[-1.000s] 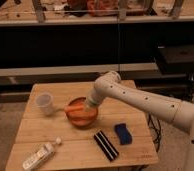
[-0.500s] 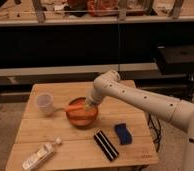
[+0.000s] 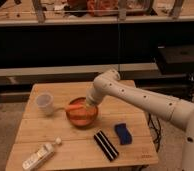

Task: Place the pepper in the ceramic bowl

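Note:
The ceramic bowl [image 3: 82, 116], orange-red and shallow, sits in the middle of the wooden table [image 3: 135, 112]. My gripper [image 3: 88, 104] hangs right over the bowl's far right part, at the end of the white arm reaching in from the right. The orange pepper [image 3: 73, 106] sticks out leftward from the gripper, lying across the bowl's far left side. Its right end is hidden by the gripper, and I cannot tell whether it rests in the bowl or hangs above it.
A translucent plastic cup [image 3: 44, 103] stands left of the bowl. A white bottle [image 3: 39, 155] lies at the front left. A black oblong object [image 3: 106, 145] and a blue sponge [image 3: 123, 133] lie at the front right. A dark shelf unit stands behind the table.
The gripper has stayed over the bowl, dipping only slightly. The pepper remains at the bowl's far left side.

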`<action>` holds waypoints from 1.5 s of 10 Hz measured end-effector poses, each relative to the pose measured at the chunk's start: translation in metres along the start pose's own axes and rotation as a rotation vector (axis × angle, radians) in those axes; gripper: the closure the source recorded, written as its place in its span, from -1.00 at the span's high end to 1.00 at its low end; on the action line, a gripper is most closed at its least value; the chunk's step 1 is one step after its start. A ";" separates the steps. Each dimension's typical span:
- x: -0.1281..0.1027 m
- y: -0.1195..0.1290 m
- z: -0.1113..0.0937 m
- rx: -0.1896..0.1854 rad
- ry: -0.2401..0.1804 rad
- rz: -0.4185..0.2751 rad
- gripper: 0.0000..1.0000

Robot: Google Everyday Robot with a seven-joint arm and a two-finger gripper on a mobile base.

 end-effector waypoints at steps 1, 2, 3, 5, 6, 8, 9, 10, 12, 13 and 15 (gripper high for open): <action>-0.001 -0.001 0.001 -0.001 0.000 -0.002 -1.00; -0.001 -0.001 0.001 -0.002 0.001 -0.003 -1.00; -0.001 -0.002 0.001 -0.001 0.002 -0.003 -1.00; 0.000 -0.004 0.001 -0.001 0.004 -0.005 -0.92; -0.001 -0.004 0.001 -0.002 0.004 -0.006 -0.74; -0.003 -0.005 0.002 -0.003 0.005 -0.010 -0.59; -0.002 -0.005 0.002 -0.003 0.006 -0.011 -0.59; -0.002 -0.006 0.002 -0.003 0.006 -0.011 -0.59; -0.003 -0.008 0.002 -0.004 0.007 -0.012 -0.59; -0.004 -0.008 0.003 -0.004 0.007 -0.015 -0.59; -0.004 -0.009 0.003 -0.005 0.007 -0.015 -0.51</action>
